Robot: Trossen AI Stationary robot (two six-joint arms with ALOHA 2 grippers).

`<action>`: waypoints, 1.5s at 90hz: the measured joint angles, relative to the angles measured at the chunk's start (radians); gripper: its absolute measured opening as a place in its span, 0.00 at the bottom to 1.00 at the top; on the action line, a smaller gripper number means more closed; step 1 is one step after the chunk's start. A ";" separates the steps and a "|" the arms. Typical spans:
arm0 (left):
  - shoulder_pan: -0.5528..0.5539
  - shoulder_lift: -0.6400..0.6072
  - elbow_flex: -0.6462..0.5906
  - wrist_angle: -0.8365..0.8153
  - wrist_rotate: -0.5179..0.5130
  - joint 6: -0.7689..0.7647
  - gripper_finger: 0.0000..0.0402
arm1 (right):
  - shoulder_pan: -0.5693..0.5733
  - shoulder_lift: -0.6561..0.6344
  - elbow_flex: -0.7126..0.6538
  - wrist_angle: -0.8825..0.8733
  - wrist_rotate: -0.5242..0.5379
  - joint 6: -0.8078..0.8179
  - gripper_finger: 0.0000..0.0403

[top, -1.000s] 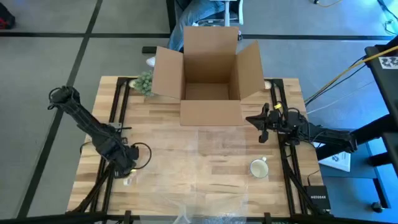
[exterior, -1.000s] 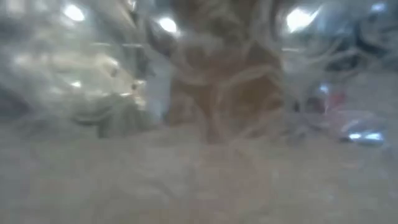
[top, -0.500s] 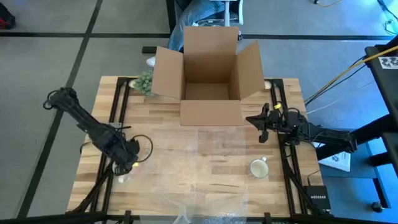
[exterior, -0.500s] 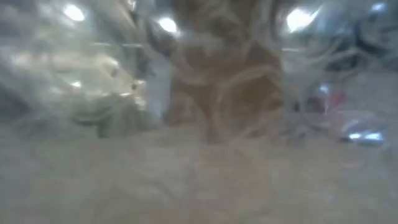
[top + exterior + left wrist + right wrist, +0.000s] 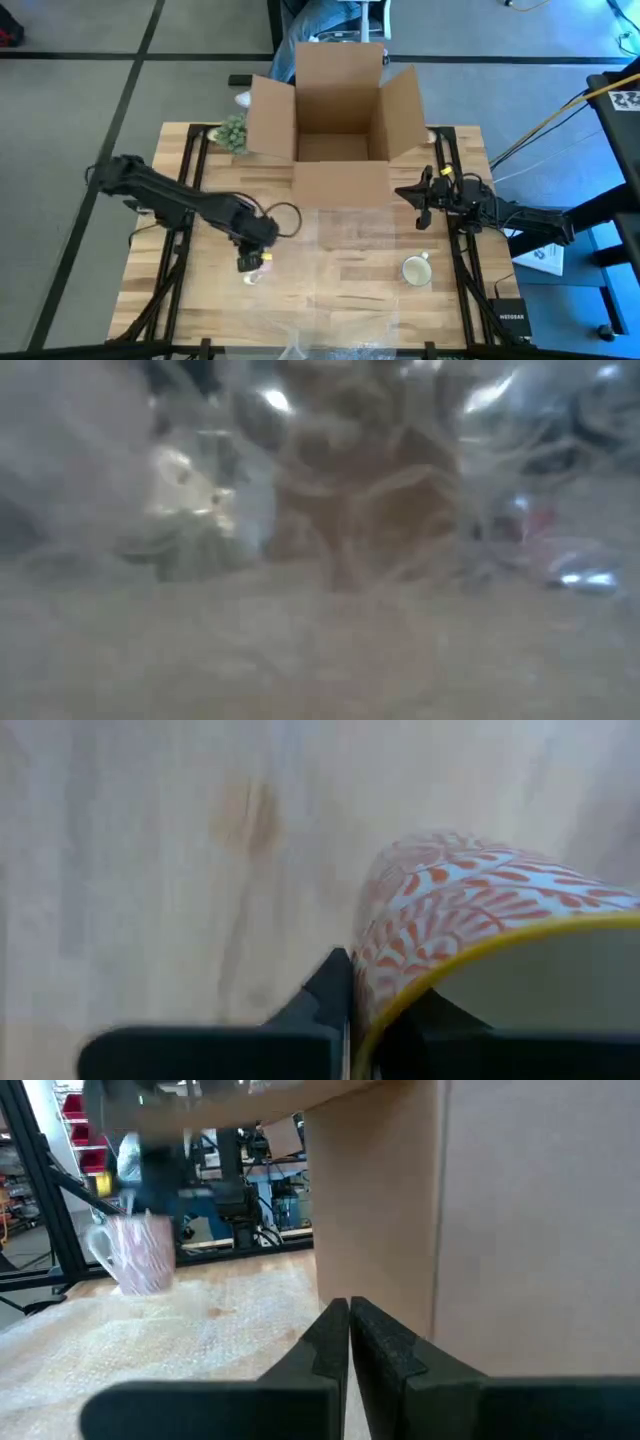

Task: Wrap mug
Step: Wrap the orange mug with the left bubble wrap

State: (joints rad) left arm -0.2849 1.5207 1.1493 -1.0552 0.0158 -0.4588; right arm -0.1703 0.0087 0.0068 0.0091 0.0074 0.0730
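Looking down from above, the left gripper (image 5: 251, 262) carries a patterned mug (image 5: 254, 270) left of centre, over the table (image 5: 350, 290); a tilt could slip it. The right gripper (image 5: 419, 203) waits, fingers together, beside the box (image 5: 335, 120). At the left wrist, the mug's rim (image 5: 440, 980) sits clamped between the jaws.

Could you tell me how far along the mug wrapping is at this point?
Early stage. Done: the left gripper has a patterned mug clamped by its rim, seen in the left wrist view, and holds it at the edge of the bubble wrap. In hand: carrying that mug over the sheet. Left: setting it down and folding the wrap around it. A white mug sits unwrapped on the sheet. The right gripper waits shut by the cardboard box.
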 joint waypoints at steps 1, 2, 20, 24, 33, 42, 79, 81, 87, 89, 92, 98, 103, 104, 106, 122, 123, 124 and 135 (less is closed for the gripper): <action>0.000 0.009 0.000 0.003 0.000 0.004 0.01 | 0.000 0.000 0.000 0.000 0.000 0.000 0.00; 0.000 0.017 0.000 0.007 0.000 0.011 0.01 | 0.000 0.000 0.000 0.000 0.000 0.000 0.00; 0.012 0.115 0.010 0.070 0.006 0.090 0.00 | 0.000 0.000 0.000 0.000 0.000 0.000 0.00; 0.018 0.123 0.014 0.059 0.005 0.096 0.00 | 0.000 0.000 0.000 0.000 0.000 0.000 0.00; 0.030 0.134 0.015 0.035 -0.011 0.107 0.00 | 0.000 0.000 0.000 0.000 0.000 0.000 0.00; 0.038 0.134 0.016 0.052 -0.027 0.122 0.02 | 0.000 0.000 0.000 0.000 0.000 0.000 0.00; 0.038 0.134 0.016 -0.021 -0.016 0.123 0.23 | 0.000 0.000 0.000 0.000 0.000 0.000 0.00; 0.036 0.133 0.016 -0.021 -0.016 0.126 0.25 | 0.000 0.000 0.000 0.000 0.000 0.000 0.00; 0.036 0.126 0.016 -0.031 -0.016 0.130 0.28 | 0.000 0.000 0.000 0.000 0.000 0.000 0.00; 0.036 0.122 0.016 -0.032 -0.017 0.130 0.29 | 0.000 0.000 0.000 0.000 0.000 0.000 0.00; 0.038 0.113 0.016 -0.031 -0.017 0.127 0.31 | 0.000 0.000 0.000 0.000 0.000 0.000 0.00; 0.039 0.087 0.016 -0.033 -0.023 0.119 0.33 | 0.000 0.000 0.000 0.000 0.000 0.000 0.00; 0.039 0.057 0.016 -0.032 -0.034 0.106 0.34 | 0.000 0.000 0.000 0.000 0.000 0.000 0.00; 0.039 0.051 0.016 -0.033 -0.037 0.103 0.34 | 0.000 0.000 0.000 0.000 0.000 0.000 0.00; 0.038 0.037 0.016 -0.034 -0.043 0.100 0.35 | 0.000 0.000 0.000 0.000 0.000 0.000 0.00; 0.036 -0.108 0.016 -0.071 -0.082 0.061 0.35 | 0.000 0.000 0.000 0.000 0.000 0.000 0.00; 0.036 -0.119 0.016 -0.075 -0.087 0.058 0.35 | 0.000 0.000 0.000 0.000 0.000 0.000 0.00; 0.036 -0.127 0.016 -0.078 -0.091 0.055 0.35 | 0.000 0.000 0.000 0.000 0.000 0.000 0.00; 0.030 -0.246 0.016 -0.094 -0.160 0.015 0.35 | 0.000 0.000 0.000 0.000 0.000 0.000 0.00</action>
State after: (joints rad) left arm -0.2549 1.2743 1.1652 -1.1495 -0.1442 -0.4433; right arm -0.1703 0.0090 0.0067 0.0093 0.0074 0.0730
